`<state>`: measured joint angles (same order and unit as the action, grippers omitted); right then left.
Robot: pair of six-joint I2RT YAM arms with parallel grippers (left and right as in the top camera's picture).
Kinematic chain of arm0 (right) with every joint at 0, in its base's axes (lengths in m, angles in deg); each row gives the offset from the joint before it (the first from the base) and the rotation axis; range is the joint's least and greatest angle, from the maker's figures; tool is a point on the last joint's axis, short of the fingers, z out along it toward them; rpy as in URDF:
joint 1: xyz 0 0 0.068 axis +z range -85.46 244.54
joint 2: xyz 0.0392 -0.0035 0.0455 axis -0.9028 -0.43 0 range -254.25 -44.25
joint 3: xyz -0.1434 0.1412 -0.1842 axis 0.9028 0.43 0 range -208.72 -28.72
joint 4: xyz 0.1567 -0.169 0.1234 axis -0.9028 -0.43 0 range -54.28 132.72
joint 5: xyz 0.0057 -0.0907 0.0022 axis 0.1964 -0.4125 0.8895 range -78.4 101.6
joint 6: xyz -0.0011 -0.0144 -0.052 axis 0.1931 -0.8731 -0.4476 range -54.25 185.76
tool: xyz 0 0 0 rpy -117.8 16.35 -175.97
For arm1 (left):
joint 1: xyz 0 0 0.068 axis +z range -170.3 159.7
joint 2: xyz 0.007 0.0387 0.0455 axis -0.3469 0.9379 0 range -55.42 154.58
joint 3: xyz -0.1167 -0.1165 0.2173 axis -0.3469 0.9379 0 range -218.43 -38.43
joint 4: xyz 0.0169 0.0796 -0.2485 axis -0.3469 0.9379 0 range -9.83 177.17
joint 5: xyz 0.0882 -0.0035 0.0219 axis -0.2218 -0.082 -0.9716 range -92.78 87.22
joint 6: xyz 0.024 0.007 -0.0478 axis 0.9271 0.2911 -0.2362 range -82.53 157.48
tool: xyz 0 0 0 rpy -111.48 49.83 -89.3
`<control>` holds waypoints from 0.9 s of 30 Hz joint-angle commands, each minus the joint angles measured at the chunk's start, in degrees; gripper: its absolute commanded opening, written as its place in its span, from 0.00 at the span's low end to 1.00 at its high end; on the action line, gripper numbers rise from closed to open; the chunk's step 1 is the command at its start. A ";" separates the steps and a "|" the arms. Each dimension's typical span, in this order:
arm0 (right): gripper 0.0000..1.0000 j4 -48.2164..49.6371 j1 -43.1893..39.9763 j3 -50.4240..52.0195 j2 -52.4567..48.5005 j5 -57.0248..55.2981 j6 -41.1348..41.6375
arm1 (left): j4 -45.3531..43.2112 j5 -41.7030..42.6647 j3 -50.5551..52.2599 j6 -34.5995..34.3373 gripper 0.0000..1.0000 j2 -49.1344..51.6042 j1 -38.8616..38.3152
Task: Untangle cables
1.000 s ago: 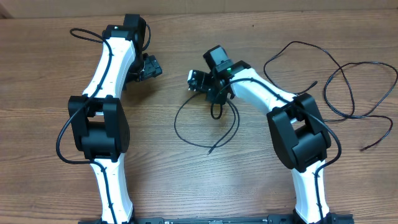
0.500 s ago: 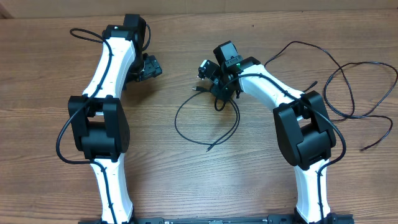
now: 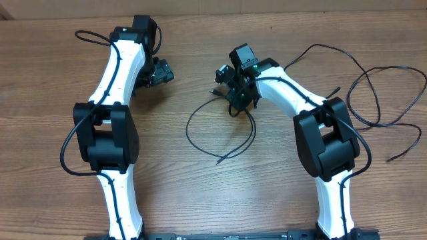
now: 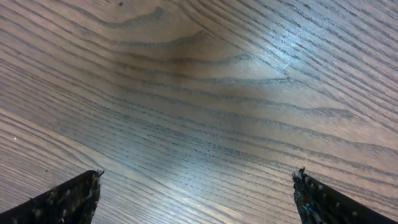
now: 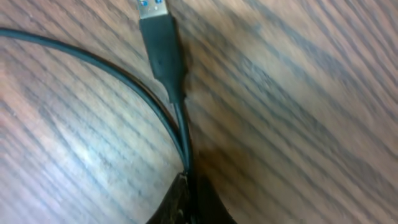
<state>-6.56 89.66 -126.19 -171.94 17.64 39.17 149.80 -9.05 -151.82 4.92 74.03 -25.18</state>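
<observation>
1. The tabletop (image 3: pixel 173 200) is brown wood with a plain grain. A pale strip shows beyond its far edge.
2. One cable (image 3: pixel 187 130) lies in an open loop at the middle of the tabletop. Its silver-tipped plug (image 5: pixel 163 50) rests flat on the wood.
3. The right pincer (image 5: pixel 188 193) is clamped tight on that cable just behind the plug, where two strands run side by side.
4. Other cable (image 3: pixel 316 45) sprawls in loose loops near the right edge, partly hidden behind the right arm (image 3: pixel 323 143).
5. The left pincer (image 4: pixel 196 182) stands wide over bare wood toward the far left corner, holding nothing.
6. The left arm (image 3: pixel 107 133) lies along the left side, well apart from all the cable.
</observation>
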 commanded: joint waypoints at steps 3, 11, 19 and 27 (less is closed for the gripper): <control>0.04 -5.62 -0.35 -10.47 2.25 -0.85 2.45 | -0.02 -0.72 0.07 0.85 1.00 -0.94 -0.39; 0.04 -16.02 -0.50 -19.93 2.47 1.79 1.38 | -0.02 -0.72 0.07 0.85 0.99 -0.94 -0.39; 0.04 -22.01 -0.50 -18.78 2.43 15.69 -7.76 | -0.02 -0.72 0.07 0.85 1.00 -0.94 -0.39; 0.04 -24.57 -0.50 -12.98 2.43 14.21 -14.88 | -0.04 -0.72 0.07 0.85 0.99 -0.94 -0.39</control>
<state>-31.19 89.53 -141.47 -171.46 31.32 27.98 149.80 -9.07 -151.82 4.92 74.03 -25.18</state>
